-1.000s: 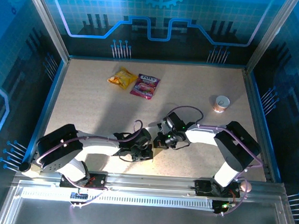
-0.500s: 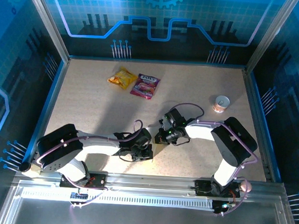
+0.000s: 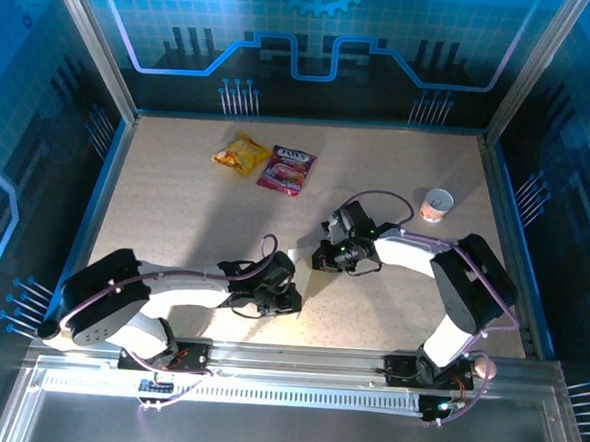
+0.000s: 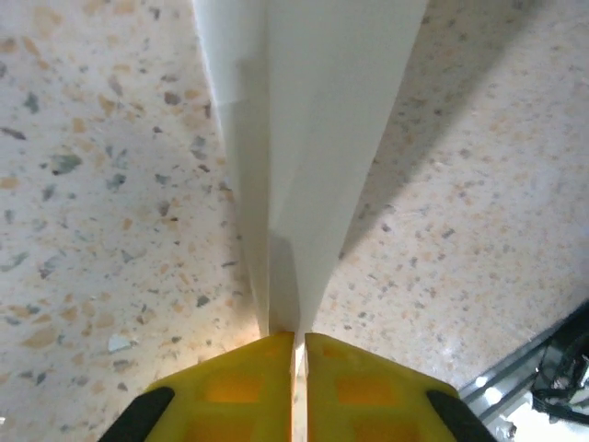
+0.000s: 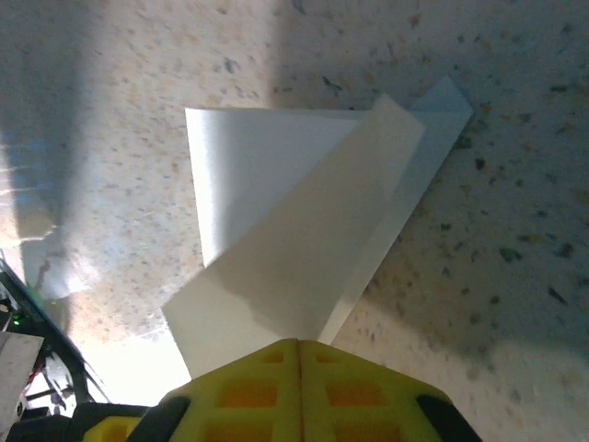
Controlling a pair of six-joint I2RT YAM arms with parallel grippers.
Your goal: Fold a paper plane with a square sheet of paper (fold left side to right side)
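The paper plane (image 3: 294,255) is white paper folded into a narrow, creased strip, low over the speckled table near its front middle. In the left wrist view the paper plane (image 4: 313,138) runs away from my left gripper (image 4: 300,339), whose yellow jaws pinch its near end with a hairline gap. My left gripper (image 3: 290,277) is just in front of it. In the right wrist view a folded flap of the paper plane (image 5: 294,239) fans out from my right gripper (image 5: 299,343), shut on its edge. My right gripper (image 3: 319,260) is at its right.
A yellow snack packet (image 3: 242,155) and a pink one (image 3: 286,170) lie at the back left. A small round white cup (image 3: 437,204) stands at the right. Blue-framed walls enclose the table (image 3: 175,214); the metal rail (image 4: 552,396) runs along the near edge.
My right gripper has moved a little away from the near edge and to the right with the paper. The left jaws have eased by a sliver.
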